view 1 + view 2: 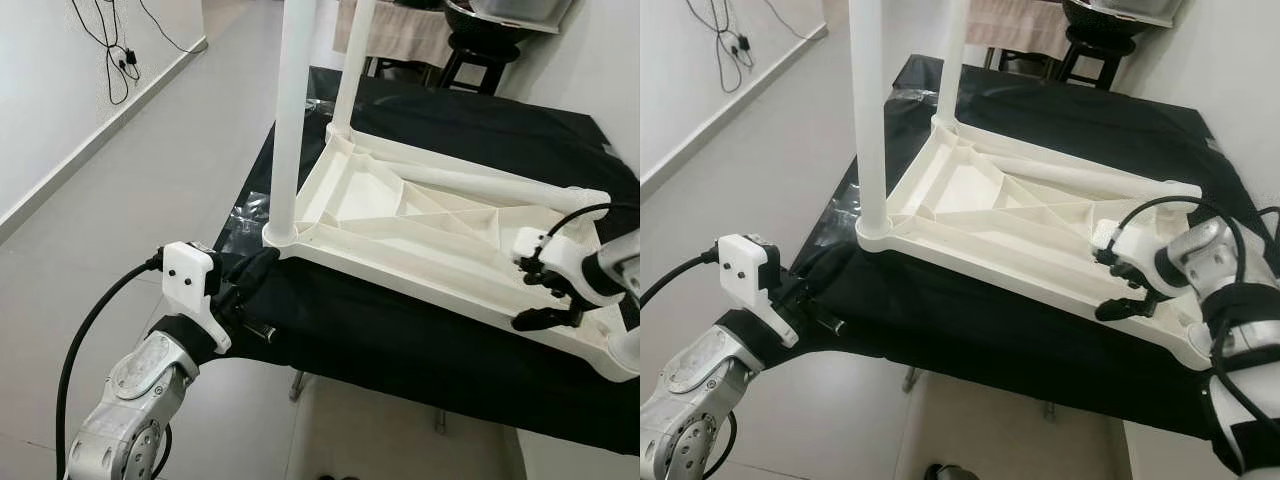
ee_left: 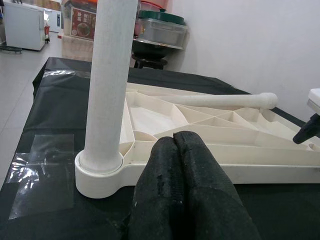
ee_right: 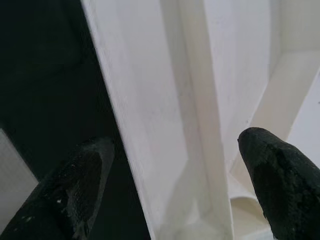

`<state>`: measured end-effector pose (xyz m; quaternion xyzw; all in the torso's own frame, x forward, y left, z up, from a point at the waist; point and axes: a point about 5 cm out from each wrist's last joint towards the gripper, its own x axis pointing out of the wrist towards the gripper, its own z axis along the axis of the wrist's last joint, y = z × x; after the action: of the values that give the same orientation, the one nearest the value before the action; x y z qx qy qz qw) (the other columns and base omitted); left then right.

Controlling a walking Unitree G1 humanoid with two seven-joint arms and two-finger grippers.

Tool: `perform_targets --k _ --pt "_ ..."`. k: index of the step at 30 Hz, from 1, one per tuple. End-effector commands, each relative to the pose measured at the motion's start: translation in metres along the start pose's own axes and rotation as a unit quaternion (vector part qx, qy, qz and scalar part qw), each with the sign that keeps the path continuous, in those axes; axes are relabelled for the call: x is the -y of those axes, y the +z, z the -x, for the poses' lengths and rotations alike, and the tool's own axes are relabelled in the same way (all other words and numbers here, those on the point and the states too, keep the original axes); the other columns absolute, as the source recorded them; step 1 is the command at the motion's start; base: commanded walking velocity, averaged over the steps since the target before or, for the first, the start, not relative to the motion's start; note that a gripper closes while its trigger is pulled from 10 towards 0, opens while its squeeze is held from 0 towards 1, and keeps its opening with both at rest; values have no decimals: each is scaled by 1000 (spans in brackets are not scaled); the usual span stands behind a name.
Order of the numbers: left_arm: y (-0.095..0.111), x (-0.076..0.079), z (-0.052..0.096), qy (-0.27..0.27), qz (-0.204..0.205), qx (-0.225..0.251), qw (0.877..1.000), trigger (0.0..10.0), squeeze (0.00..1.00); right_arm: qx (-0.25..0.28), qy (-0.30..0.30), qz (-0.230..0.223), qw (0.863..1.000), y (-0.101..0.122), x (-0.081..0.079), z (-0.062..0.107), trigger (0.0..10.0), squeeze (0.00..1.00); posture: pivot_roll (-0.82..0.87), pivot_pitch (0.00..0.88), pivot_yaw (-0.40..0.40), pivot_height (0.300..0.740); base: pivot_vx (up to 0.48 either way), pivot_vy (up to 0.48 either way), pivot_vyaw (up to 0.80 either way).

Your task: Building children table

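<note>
A white plastic table top (image 1: 440,235) is laid upside down on a bench draped in black cloth (image 1: 420,340), its ribbed underside facing up. Two legs are seen standing upright in its corner sockets: a near leg (image 1: 290,110) at the corner closest to the left gripper and a far leg (image 1: 352,60) at the corner behind it. A third loose leg (image 1: 480,185) is lying across the ribs towards the table top's right side.

The left gripper (image 1: 250,272) is held just beside the near corner of the table top, fingers pressed together with nothing between them. The right gripper (image 1: 545,292) is set over the table top's front rim near its right corner, fingers spread wide, one on each side of the rim wall, not yet closed on it.

The table top is judged light and stiff, hollow moulded plastic with a smooth, somewhat slippery skin. It is best taken by the rim wall or a rib, where the fingers can straddle a thin edge. The upright legs may be pulled loose if used as handles.
</note>
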<state>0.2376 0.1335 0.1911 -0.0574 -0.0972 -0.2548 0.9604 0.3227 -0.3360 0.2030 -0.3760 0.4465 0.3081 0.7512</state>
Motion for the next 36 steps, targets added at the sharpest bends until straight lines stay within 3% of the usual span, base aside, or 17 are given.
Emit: perform_targets --k 1,10,18,23,24,27,28,29,36 --pt "0 2 1 -6 2 -5 1000 10000 0 -8 7 -5 1000 -10 0 4 10000 0 26 135 -112 740 0 0 0" --pt "1 1 1 -5 1 -5 1000 10000 0 2 58 18 998 -23 -9 10 10000 0 21 137 -112 740 0 0 0" --pt "0 1 1 -6 1 -6 1000 10000 0 -6 80 16 997 -30 -19 2 10000 0 21 137 -109 740 0 0 0" --pt "0 0 0 -7 1 -6 1000 10000 0 -39 52 -7 998 -32 -22 -20 10000 0 22 137 -108 740 0 0 0" --pt "0 0 0 -6 1 -6 1000 10000 0 -49 38 -15 998 -33 -22 -24 8431 0 22 137 -108 740 0 0 0" --pt "0 0 0 -6 1 -6 1000 10000 0 -54 31 -18 998 -34 -22 -27 8431 0 22 137 -108 740 0 0 0" --pt "0 0 0 -6 1 -6 1000 10000 0 -57 28 -21 998 -35 -22 -28 1098 0 25 138 -109 740 0 0 0" --pt "0 0 0 -6 1 -7 1000 10000 0 -53 30 -21 998 -32 -23 -28 0 0 22 139 -108 740 0 0 0" --pt "-1 3 2 -24 11 -15 1000 10000 0 -47 37 -20 998 -26 -25 -27 0 0 20 140 -110 740 0 0 0"
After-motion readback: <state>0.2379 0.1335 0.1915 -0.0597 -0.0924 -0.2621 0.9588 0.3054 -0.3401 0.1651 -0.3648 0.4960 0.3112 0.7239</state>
